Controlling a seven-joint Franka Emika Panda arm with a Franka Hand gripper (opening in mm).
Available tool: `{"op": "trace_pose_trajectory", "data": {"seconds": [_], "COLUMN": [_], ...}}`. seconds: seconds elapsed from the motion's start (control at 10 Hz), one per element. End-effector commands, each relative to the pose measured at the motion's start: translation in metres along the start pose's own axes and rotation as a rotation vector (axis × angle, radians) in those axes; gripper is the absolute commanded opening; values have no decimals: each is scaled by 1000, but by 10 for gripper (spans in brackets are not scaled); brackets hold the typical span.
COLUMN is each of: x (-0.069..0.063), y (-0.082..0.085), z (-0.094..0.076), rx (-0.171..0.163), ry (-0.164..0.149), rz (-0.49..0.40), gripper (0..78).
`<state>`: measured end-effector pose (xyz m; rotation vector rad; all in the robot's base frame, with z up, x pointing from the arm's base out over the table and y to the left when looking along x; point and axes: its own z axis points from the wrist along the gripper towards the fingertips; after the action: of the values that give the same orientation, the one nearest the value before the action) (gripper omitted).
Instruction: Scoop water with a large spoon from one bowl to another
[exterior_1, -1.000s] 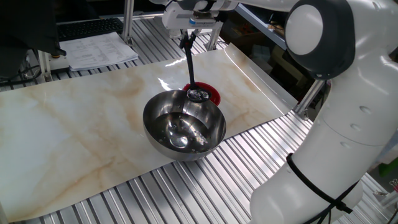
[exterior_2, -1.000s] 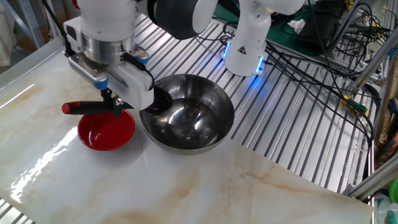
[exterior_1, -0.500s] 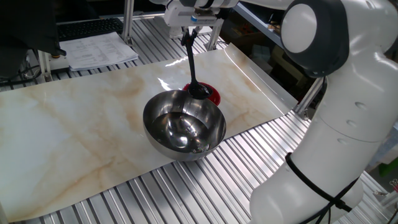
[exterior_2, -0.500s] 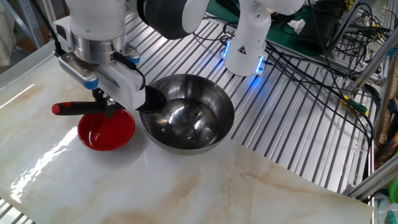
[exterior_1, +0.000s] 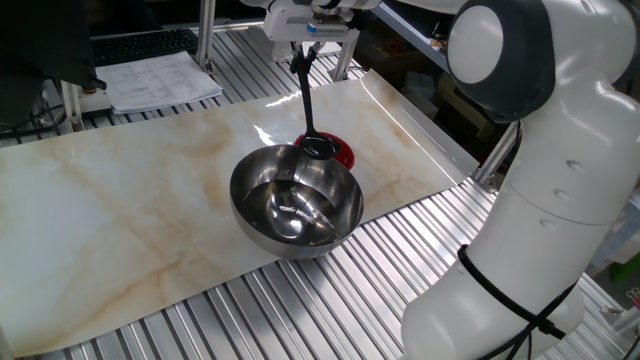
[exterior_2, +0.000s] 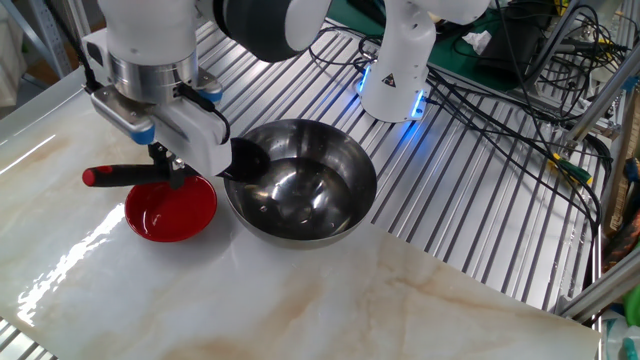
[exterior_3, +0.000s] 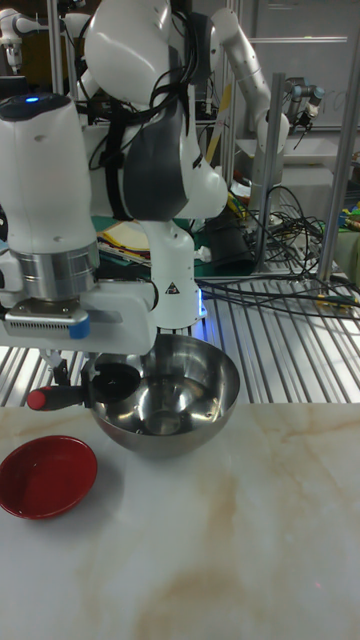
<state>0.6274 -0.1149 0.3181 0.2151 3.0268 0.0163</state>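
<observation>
Holding the black ladle (exterior_2: 170, 175) by its long thin handle, the two-finger gripper (exterior_2: 165, 160) has its fingers pinched narrow around it. At the left of the other fixed view the handle's red tip (exterior_2: 90, 177) points to 9 o'clock. Next, at about 7 o'clock from the gripper, sits the small red bowl (exterior_2: 170, 210) on the marble-look table top (exterior_2: 330, 300). The ladle's round cup (exterior_2: 245, 160) hangs over the left rim of the big shiny steel bowl (exterior_2: 310, 185), which holds clear water (exterior_2: 300, 205) (it glints). If the arm tips or jerks on the way across, I think water could drip between the bowls. Since half a second ago almost nothing has changed; since a second ago the ladle has slid toward 9 o'clock.
</observation>
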Motion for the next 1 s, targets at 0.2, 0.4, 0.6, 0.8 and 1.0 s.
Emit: {"op": "trace_pose_trajectory", "data": {"seconds": [0.2,0.4,0.6,0.8,1.0], "x": [-1,-1,-1,-1,-1], "y": [0,0,0,0,0], "z": [-2,-2,-2,-2,-2], "rx": [12,20,27,19,16], "ry": [-3,-6,-20,-20,-24], "rz": [8,15,60,101,120], "gripper": [12,12,12,12,12]}}
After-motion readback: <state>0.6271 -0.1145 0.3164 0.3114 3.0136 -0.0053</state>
